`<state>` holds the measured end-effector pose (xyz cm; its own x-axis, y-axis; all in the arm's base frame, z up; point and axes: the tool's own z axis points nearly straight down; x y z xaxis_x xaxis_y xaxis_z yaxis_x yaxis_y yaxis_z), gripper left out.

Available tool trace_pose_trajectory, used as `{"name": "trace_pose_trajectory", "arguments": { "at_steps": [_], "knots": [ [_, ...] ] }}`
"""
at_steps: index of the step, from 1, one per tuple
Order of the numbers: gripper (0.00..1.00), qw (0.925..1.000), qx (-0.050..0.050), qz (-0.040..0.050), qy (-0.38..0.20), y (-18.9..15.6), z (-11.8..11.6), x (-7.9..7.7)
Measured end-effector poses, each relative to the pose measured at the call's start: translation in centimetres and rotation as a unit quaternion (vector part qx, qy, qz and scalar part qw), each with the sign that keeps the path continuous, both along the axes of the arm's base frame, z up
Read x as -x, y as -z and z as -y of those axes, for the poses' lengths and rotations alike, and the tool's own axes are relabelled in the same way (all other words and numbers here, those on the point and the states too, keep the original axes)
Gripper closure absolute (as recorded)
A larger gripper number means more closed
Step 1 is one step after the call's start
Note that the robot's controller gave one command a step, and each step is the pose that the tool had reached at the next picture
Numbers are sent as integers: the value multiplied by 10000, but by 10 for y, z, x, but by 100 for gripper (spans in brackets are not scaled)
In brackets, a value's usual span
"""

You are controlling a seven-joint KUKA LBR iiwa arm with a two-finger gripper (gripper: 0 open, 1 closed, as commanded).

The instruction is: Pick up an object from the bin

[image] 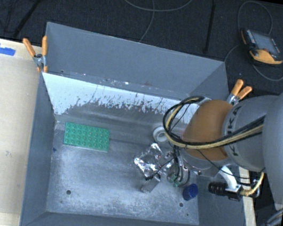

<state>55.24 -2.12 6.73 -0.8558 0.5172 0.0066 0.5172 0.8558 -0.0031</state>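
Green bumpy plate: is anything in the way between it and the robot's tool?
Yes, a shiny crumpled piece. The green bumpy plate lies flat at the left of the bin, the tool is down right of the middle, with the crumpled piece and bare grey floor between them. A small blue thing sits beyond the tool, out of the way.

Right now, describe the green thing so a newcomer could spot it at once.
Take the grey bin and look at the left of its floor, below the back wall. A flat green rectangular plate with rows of studs lies alone there, far from the shiny crumpled piece and small blue thing at the right.
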Motion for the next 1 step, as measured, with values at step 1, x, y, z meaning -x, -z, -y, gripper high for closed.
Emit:
{"name": "trace_pose_trajectory", "arguments": {
  "at_steps": [1],
  "knots": [
    [0,10000,3,-1,-15,0,0,0]
  ]
}}
